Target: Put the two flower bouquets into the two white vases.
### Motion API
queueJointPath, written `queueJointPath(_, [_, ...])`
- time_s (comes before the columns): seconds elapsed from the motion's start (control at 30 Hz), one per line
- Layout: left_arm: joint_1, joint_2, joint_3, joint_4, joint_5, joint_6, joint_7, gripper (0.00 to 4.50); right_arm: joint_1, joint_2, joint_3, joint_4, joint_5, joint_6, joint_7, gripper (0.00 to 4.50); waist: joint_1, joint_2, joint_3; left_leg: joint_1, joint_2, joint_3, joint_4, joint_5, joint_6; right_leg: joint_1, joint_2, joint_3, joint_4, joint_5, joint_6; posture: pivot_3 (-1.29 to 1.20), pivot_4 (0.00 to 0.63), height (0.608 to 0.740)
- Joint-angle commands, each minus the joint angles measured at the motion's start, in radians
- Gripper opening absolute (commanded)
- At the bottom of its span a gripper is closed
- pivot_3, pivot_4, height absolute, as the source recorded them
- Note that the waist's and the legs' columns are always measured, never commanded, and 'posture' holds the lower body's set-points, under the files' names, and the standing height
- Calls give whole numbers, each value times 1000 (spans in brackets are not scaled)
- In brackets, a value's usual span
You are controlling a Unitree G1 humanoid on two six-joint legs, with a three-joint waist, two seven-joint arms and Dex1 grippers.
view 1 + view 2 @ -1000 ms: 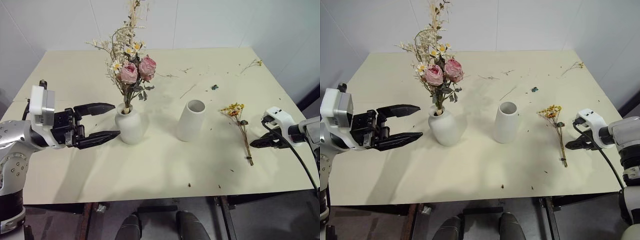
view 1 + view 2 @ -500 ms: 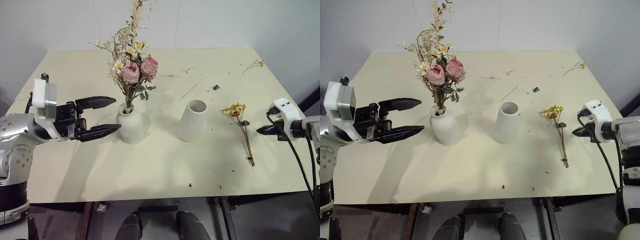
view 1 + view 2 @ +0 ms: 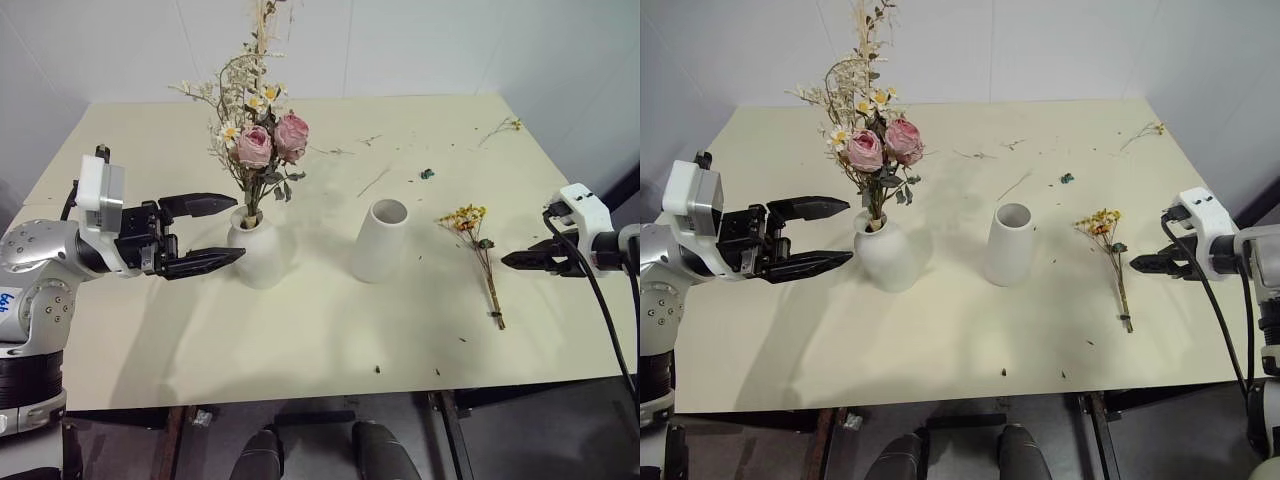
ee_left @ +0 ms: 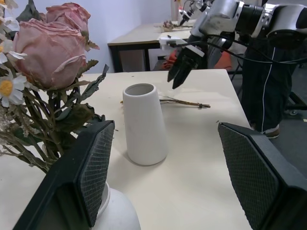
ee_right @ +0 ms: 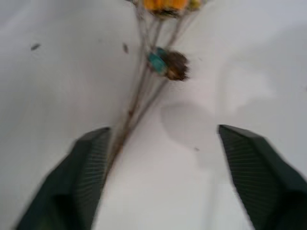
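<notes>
1. The big bunch point(image 3: 255, 130) with its pink roses and daisies already stands in the squat vase point(image 3: 255, 255) on the left half of the bench point(image 3: 300, 340), so one half of the task looks done

2. The thin bunch point(image 3: 482, 260) of yellow-orange flowers lies flat on the bench, between the cylinder vase point(image 3: 380, 240) and the right gripper point(image 3: 515, 261), heads pointing away from the robot; the cylinder vase is empty

3. The right gripper hangs just beside the stems, touching nothing, its fingers point(image 5: 84, 167) spread wide in the right wrist view with the stems under the gap but close to one finger

4. The left gripper point(image 3: 210, 233) holds nothing, its fingers point(image 3: 205, 203) spread, and both tips sit right beside the squat vase

5. Risks, as I judge them:
   - the stems are thin and flat on the bench, so a closing pinch could slip over them or catch only a few and split the bunch
   - being off-centre, the stems could be pushed sideways by the near finger instead of gripped
   - dried heads may shed if squeezed or dragged
   - a small swing of the left gripper could knock the top-heavy squat vase over
   - carrying the thin bunch across could tip the cylinder vase if the stems strike its rim
</notes>
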Motion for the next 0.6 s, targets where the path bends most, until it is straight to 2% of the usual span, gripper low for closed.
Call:
queueJointPath(0.03, [24, 10, 28, -34, -12, 3, 9, 3692, -12, 1, 39, -35, 22, 65, 22, 4458, 2, 0, 0, 0, 0, 0, 0, 0, 0, 0, 0, 0, 0, 0, 0, 0, 150, 740])
queueJointPath(0.07, [33, 10, 35, -40, -16, 6, 14, 3692, -16, -10, 104, -44, -5, 72, 33, 4458, 3, 0, 0, 0, 0, 0, 0, 0, 0, 0, 0, 0, -1, 0, 0, 0, 150, 740])
queueJointPath(0.13, [51, 12, 47, -55, -21, 9, 23, 3692, -22, 0, 151, -23, -29, 63, 23, 4458, 3, 0, 0, -1, 0, 0, 0, 0, 1, -1, 0, 0, 0, 0, 0, 0, 150, 740])
queueJointPath(0.5, [119, 9, 95, -141, -46, 34, 83, 3692, -53, 68, 218, 164, -90, -56, 3, 4458, 3, -4, -2, 0, 0, 1, 1, -1, 0, 1, 0, 0, -1, 0, 0, 0, 150, 740])
queueJointPath(0.6, [112, 12, 93, -147, -52, 38, 91, 3692, -46, 90, 222, 158, -95, -66, 11, 3853, 2, -5, -3, 1, 0, 1, 3, -1, 0, 3, 0, 0, -1, 0, 0, 0, 150, 740])
